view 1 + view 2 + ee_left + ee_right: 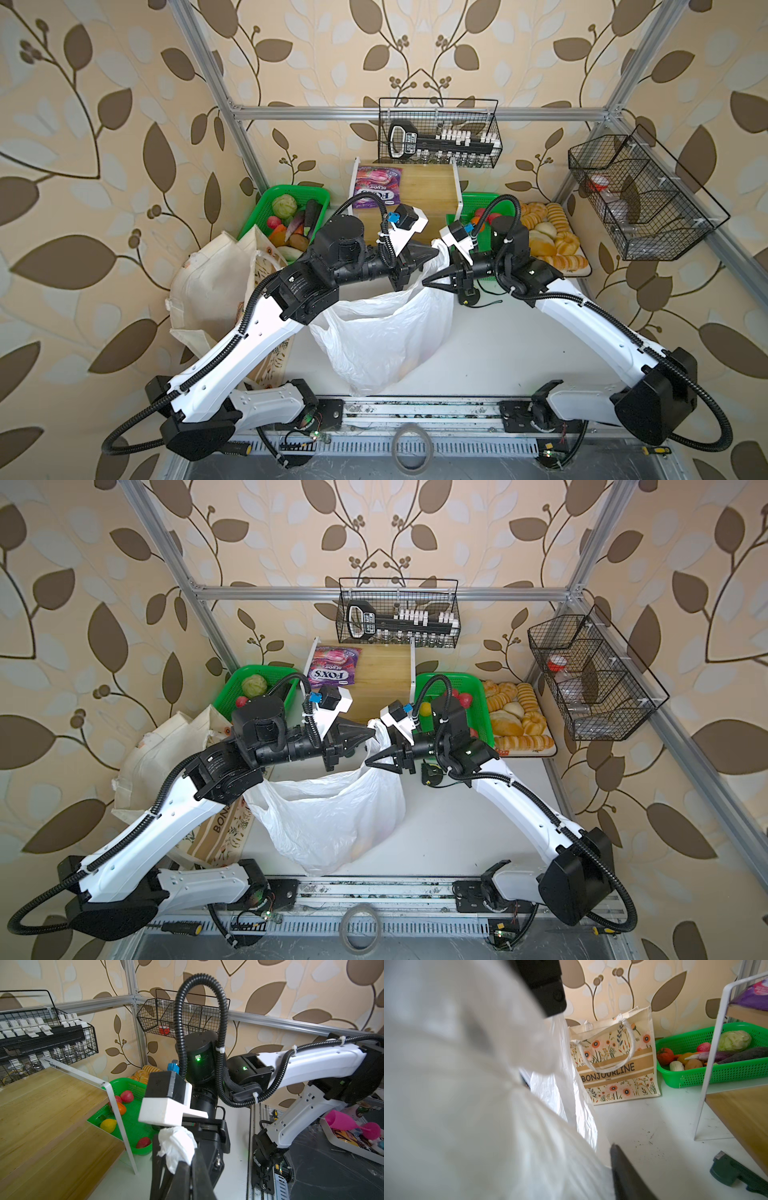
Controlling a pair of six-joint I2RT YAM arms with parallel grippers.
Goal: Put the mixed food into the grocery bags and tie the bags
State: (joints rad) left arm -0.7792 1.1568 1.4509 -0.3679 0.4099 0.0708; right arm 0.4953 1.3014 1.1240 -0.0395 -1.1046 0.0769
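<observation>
While left hand [434, 250] pinches, bag [374, 332] gapes.

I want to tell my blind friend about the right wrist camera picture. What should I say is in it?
A white plastic bag, blurry and very close, fills much of the picture. Beyond it a flowery tote reading BONJOURLINE stands upright by the wall, next to a green basket of toy vegetables.
</observation>
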